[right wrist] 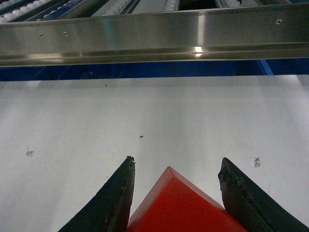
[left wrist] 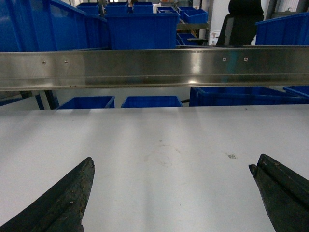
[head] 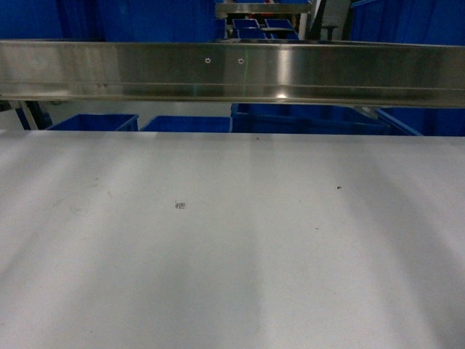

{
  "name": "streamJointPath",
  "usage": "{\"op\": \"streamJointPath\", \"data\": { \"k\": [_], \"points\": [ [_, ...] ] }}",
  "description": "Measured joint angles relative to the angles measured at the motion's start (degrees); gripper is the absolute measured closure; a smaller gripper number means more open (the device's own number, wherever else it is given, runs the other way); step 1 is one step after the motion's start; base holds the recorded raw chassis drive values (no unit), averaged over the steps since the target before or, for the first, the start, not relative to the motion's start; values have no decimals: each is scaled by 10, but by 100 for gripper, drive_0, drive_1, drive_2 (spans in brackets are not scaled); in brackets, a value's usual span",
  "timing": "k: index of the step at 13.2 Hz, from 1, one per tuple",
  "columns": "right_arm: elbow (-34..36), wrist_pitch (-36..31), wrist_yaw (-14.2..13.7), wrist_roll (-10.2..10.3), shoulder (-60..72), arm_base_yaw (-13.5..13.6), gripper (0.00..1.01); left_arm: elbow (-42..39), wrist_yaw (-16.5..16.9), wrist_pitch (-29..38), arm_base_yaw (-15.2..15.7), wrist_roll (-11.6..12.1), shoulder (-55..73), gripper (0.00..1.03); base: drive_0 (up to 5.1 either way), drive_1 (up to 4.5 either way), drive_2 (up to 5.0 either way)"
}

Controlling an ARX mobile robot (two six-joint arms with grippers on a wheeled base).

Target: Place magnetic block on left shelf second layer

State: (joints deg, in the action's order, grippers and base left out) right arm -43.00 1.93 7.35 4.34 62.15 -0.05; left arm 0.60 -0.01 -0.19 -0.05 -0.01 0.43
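Right pincer point(right wrist: 176, 166) clamped on the magnetic block point(right wrist: 178, 205), red corner pointing to 12 o'clock, over white surface point(head: 232, 247). Left pincer point(left wrist: 171, 166) spread wide apart, nothing between its tips. Steel rail point(head: 232, 73) spans the surface's far edge at 12 o'clock; bare white runs up to it. Blue bins point(left wrist: 142, 29) behind rail. White roller tracks point(right wrist: 120, 6) show above the rail in right wrist view

rail point(head: 232, 73): brushed shiny steel | tabletop point(head: 232, 254): matt white | block point(right wrist: 178, 208): matt, perhaps plastic
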Motion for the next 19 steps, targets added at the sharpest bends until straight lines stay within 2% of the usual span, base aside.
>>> {"op": "streamJointPath", "data": {
  "k": [5,19],
  "points": [
    [0,0,1,4,0,0,55,0,0,0,0,0,0,5,0,0,0],
    [-4,0,2,6,0,-3,55,0,0,0,0,0,0,5,-486,251,251]
  ]
}}
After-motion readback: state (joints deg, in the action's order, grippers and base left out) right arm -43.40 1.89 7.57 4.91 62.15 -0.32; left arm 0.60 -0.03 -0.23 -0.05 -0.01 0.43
